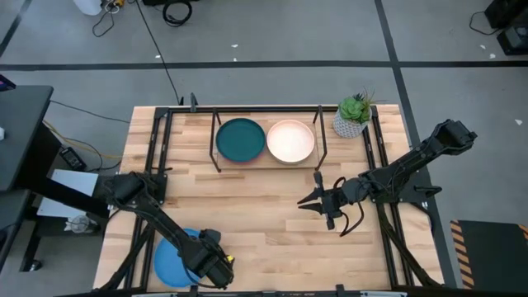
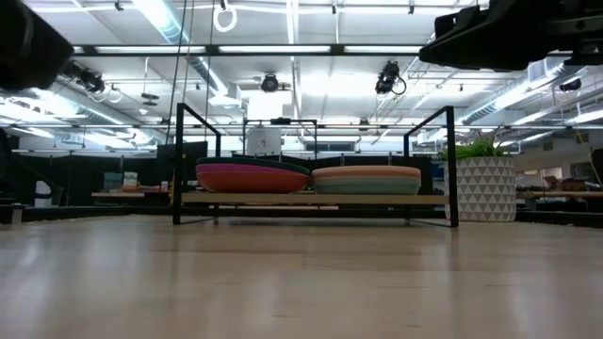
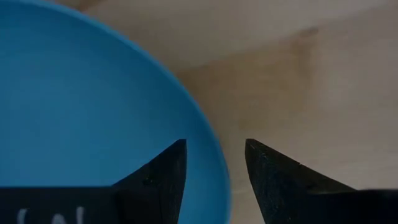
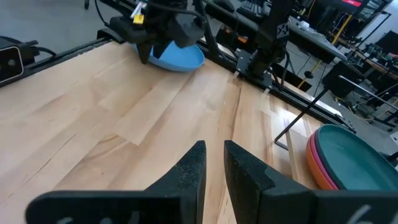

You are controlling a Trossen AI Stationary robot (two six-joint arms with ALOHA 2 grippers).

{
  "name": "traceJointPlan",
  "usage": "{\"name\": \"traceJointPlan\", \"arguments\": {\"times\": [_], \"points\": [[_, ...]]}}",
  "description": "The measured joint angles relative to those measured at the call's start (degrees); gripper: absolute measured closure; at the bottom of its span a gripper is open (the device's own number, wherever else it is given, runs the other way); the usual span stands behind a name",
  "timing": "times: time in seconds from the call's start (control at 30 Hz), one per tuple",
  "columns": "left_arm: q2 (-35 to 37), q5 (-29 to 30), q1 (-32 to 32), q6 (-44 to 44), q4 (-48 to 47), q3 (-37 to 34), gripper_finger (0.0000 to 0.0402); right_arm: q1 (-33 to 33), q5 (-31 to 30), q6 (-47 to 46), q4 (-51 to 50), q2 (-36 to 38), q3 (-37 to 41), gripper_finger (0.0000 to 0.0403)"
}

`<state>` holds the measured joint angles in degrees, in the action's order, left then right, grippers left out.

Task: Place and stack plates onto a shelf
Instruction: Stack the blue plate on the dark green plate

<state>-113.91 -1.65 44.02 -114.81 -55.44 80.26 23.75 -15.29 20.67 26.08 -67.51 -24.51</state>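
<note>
A blue plate (image 1: pixel 172 262) lies flat on the table near its near left corner, and it also shows far off in the right wrist view (image 4: pixel 180 59). My left gripper (image 1: pixel 213 262) points down over the plate's right rim (image 3: pixel 217 180). It is open, with one finger over the plate's inside and the other outside the rim. Whether either finger touches the plate cannot be told. The shelf (image 1: pixel 268 162) holds two stacks, one with a dark teal plate (image 1: pixel 240 139) on top and one with a cream-peach plate (image 1: pixel 290 140). My right gripper (image 1: pixel 316 202) hovers mid-table, narrowly open and empty.
A potted plant in a white pot (image 1: pixel 353 115) stands right of the shelf at the far edge. In the low view the left stack (image 2: pixel 251 177) and the right stack (image 2: pixel 367 179) rest on the shelf board. Black rails (image 1: pixel 157 157) run along the table's sides. Bare wood lies between the two arms.
</note>
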Motion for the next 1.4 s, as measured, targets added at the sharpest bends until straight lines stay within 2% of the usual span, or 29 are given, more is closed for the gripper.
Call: {"name": "traceJointPlan", "arguments": {"times": [0.13, 0.3, 0.4, 0.5, 0.6, 0.77, 0.87, 1.0, 1.17, 1.3, 1.4], "points": [[-1.33, -1.47, -0.61, 2.72, -0.10, -0.01, 0.0254, 0.00, 0.00, 0.11, -0.01, 0.00, 0.00, 0.0339], [-1.23, -1.83, -1.47, 6.14, -0.23, 0.26, 0.0327, 0.00, -0.01, 0.52, 0.07, 0.00, 0.00, 0.0339], [-1.16, -1.51, -1.50, 10.98, -0.58, 2.95, 0.0376, 0.00, 0.00, 0.52, 0.01, 0.00, 0.00, 0.0339], [-1.16, 0.94, -1.40, 17.71, -0.96, 7.66, 0.0388, 0.00, -0.02, 0.52, 0.02, 0.00, 0.00, 0.0339], [-1.12, 6.56, -1.43, 27.93, -1.61, 13.90, 0.0382, -0.03, 0.00, 0.56, 0.11, 0.00, 0.00, 0.0339], [-1.09, 24.64, -2.55, 47.55, -5.59, 22.58, 0.0384, -0.75, 1.39, 0.38, 1.51, 0.00, 0.00, 0.0339], [-1.07, 33.74, -4.48, 60.23, -5.74, 24.51, 0.0384, -1.00, 2.89, 0.12, 1.56, 0.00, 0.00, 0.0339], [-1.07, 39.43, -8.54, 74.37, -7.26, 24.54, 0.0384, -1.01, 3.56, 0.09, 1.82, 0.00, 0.00, 0.0339], [-1.07, 39.00, -16.16, 86.26, -10.57, 24.54, 0.0384, -1.01, 3.56, -0.08, 1.79, 0.00, 0.00, 0.0339], [-1.07, 33.92, -22.66, 93.09, -13.90, 24.49, 0.0384, -1.01, 3.56, -3.02, 1.78, 0.00, 0.00, 0.0339], [-1.07, 32.39, -27.01, 96.44, -16.22, 24.32, 0.0385, -1.01, 3.56, -5.25, 1.58, 0.00, 0.00, 0.0339]]}}
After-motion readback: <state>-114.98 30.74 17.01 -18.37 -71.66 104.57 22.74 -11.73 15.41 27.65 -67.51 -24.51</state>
